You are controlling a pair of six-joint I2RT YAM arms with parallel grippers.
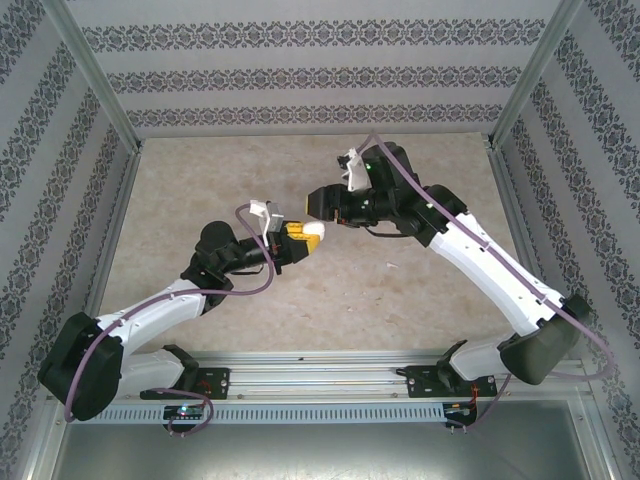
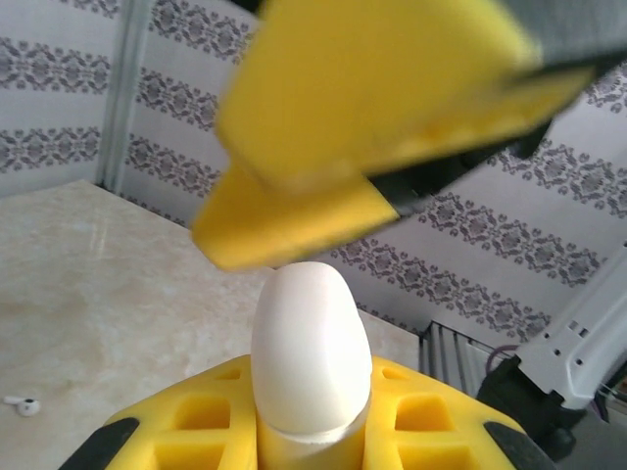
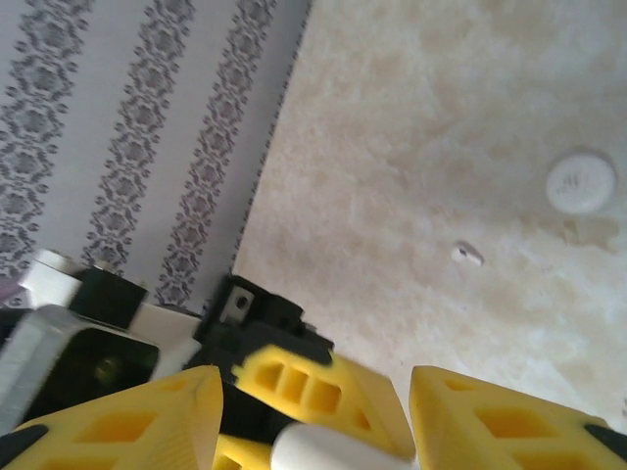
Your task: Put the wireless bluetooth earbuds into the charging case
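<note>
Fingers (image 2: 186, 426) of the left gripper (image 1: 298, 241) are clamping the charging case (image 1: 313, 236) from both sides. They are holding it above the table (image 1: 200, 180), near the middle of the workspace. On the left wrist camera the case (image 2: 312, 343) is standing upright between the yellow pads, its rounded top pointing up. A blurred yellow finger (image 2: 372, 108), apparently the other arm's, is hanging just above that top. Low at the left of the same view, an earbud (image 2: 22, 404) is lying on the table, well apart from the case.

Just right of the case in the overhead view, the right gripper (image 1: 325, 203) is facing the left one, almost touching it. On the right wrist camera its two yellow fingers (image 3: 127, 426) are standing apart, gripping nothing. One of the left gripper's pads (image 3: 313, 387) and the white edge of the case (image 3: 333, 452) are sitting in the gap between them. Farther right on the table, an earbud (image 3: 467, 255) is lying by itself, and a flat round white disc (image 3: 581, 181) is resting beyond it, near but not touching.
</note>
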